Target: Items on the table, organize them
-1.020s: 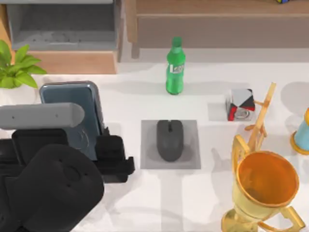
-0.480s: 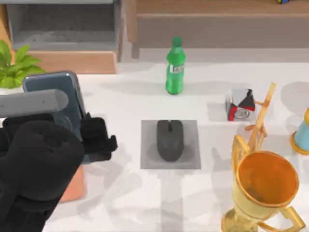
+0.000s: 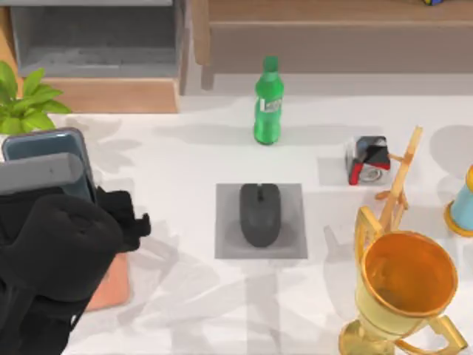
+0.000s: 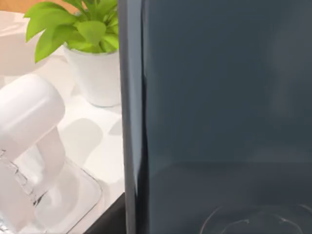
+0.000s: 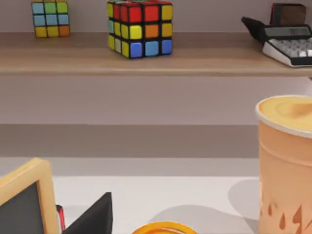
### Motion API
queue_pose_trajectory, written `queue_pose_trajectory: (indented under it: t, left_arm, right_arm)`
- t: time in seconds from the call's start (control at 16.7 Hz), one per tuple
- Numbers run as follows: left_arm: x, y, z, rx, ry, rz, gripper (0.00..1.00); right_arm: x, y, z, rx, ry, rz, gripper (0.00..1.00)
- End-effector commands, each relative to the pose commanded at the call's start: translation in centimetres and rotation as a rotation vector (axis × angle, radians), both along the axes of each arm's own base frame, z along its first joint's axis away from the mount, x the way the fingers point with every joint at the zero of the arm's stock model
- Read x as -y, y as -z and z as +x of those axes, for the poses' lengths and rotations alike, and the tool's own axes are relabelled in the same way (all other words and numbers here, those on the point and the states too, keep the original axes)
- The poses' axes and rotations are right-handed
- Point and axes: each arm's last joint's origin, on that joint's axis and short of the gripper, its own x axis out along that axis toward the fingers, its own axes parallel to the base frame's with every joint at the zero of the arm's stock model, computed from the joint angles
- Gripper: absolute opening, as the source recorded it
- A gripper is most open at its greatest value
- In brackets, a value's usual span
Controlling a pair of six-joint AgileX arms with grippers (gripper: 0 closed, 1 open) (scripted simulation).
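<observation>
My left gripper (image 3: 68, 205) is shut on the dark blue-grey smartphone (image 3: 46, 154), holding it above the left edge of the white table (image 3: 185, 159). One black finger (image 3: 124, 222) shows at the phone's right side. In the left wrist view the smartphone (image 4: 219, 97) hangs close before the camera, screen side on. The black mouse (image 3: 260, 214) lies on a grey pad (image 3: 293, 240) in the middle of the table, well right of that gripper.
A green bottle (image 3: 268, 103) stands at the back, and a gold trophy (image 3: 403, 288), a wooden easel (image 3: 399, 177) and a red-black box (image 3: 367, 160) are at the right. A salmon mat (image 3: 112, 287) lies under my left arm, well in front of a potted plant (image 3: 26, 103).
My left arm has carried the smartphone leftward across the table. The salmon mat beneath it has come into sight. The mouse has stayed put.
</observation>
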Motion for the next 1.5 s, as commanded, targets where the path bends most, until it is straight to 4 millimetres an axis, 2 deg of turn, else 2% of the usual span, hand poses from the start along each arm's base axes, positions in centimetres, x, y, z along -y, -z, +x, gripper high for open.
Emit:
queue_pose_trajectory:
  t: [0.78, 1.32, 1.5]
  left_arm:
    - [0.00, 0.00, 0.00, 0.000, 0.000, 0.000, 0.98]
    - [0.01, -0.01, -0.01, 0.000, 0.001, 0.000, 1.00]
    - [0.11, 0.00, -0.58, -0.002, 0.002, 0.000, 1.00]
  right_arm:
    - [0.00, 0.00, 0.00, 0.000, 0.000, 0.000, 1.00]
    - [0.00, 0.00, 0.00, 0.000, 0.000, 0.000, 1.00]
    - [0.00, 0.00, 0.00, 0.000, 0.000, 0.000, 1.00]
